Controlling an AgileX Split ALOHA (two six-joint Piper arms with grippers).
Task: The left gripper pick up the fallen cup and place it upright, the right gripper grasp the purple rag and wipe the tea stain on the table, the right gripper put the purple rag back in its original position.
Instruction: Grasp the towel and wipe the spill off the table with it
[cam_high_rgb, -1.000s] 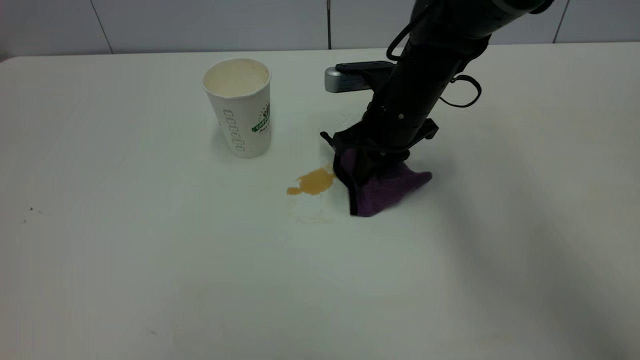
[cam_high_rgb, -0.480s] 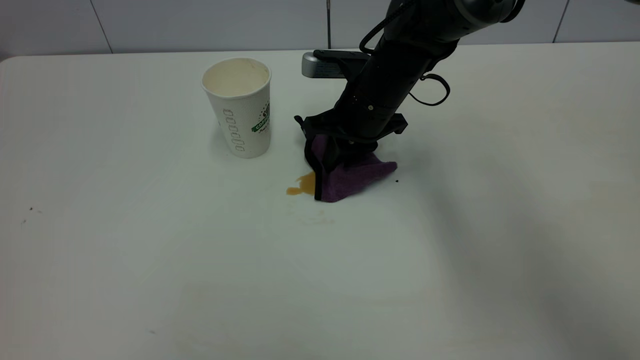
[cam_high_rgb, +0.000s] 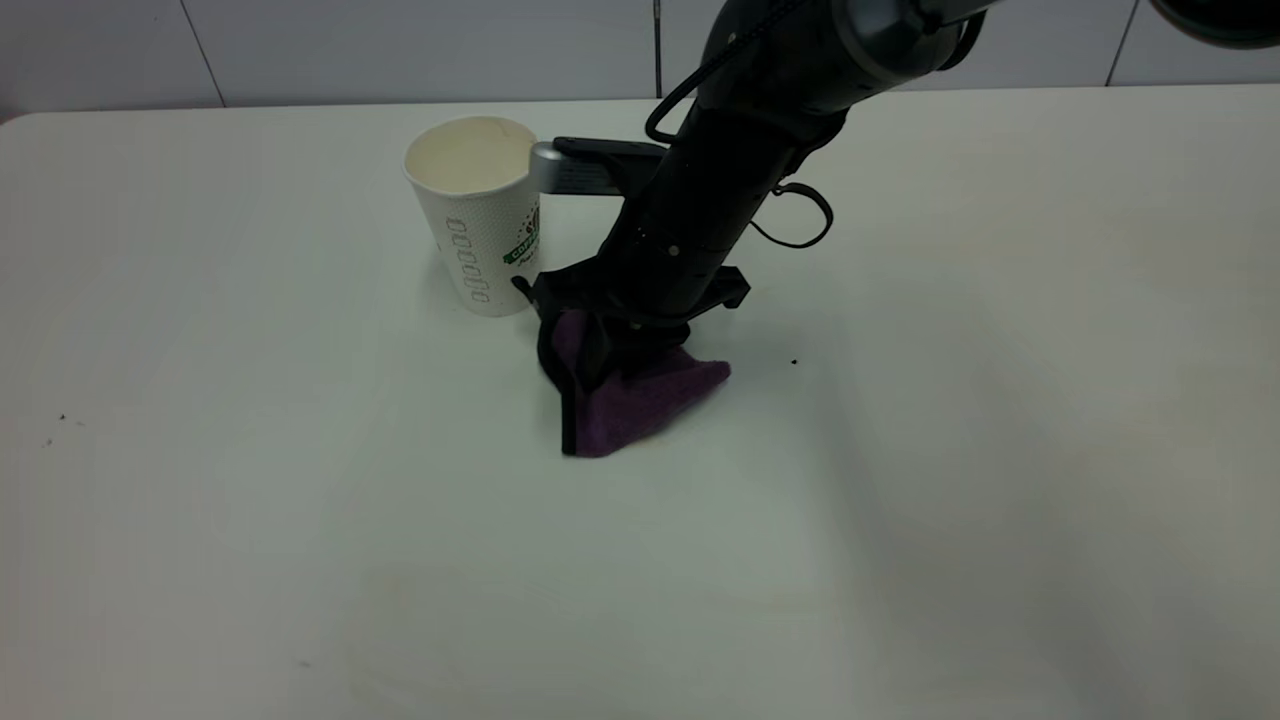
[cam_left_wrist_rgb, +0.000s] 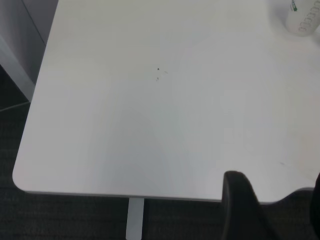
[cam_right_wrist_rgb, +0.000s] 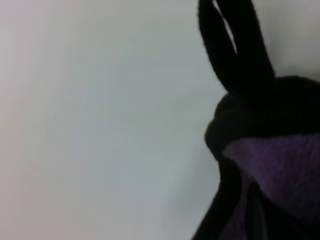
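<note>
The cup (cam_high_rgb: 480, 215) stands upright on the table (cam_high_rgb: 250, 480), its cream inside showing; its lower part also appears in the left wrist view (cam_left_wrist_rgb: 303, 19). Just right of it my right gripper (cam_high_rgb: 622, 345) points down, shut on the purple rag (cam_high_rgb: 640, 402), which is pressed onto the tabletop. Close up, the purple rag (cam_right_wrist_rgb: 282, 167) fills one side of the right wrist view, its black loop (cam_right_wrist_rgb: 235, 45) sticking out. The tea stain is hidden, no amber patch shows around the cloth. My left gripper (cam_left_wrist_rgb: 277, 180) hangs open over the table's edge, far from the cup.
A tiny black speck (cam_high_rgb: 794, 362) lies right of the rag, and a few more specks (cam_high_rgb: 62, 418) sit near the left side. The table edge (cam_left_wrist_rgb: 75, 191) and dark floor show in the left wrist view. A pale wall runs behind the table.
My right gripper has dragged the purple rag leftward and a little nearer, over the tea stain, which showed beside the cloth before and is now covered. The cup has not moved.
</note>
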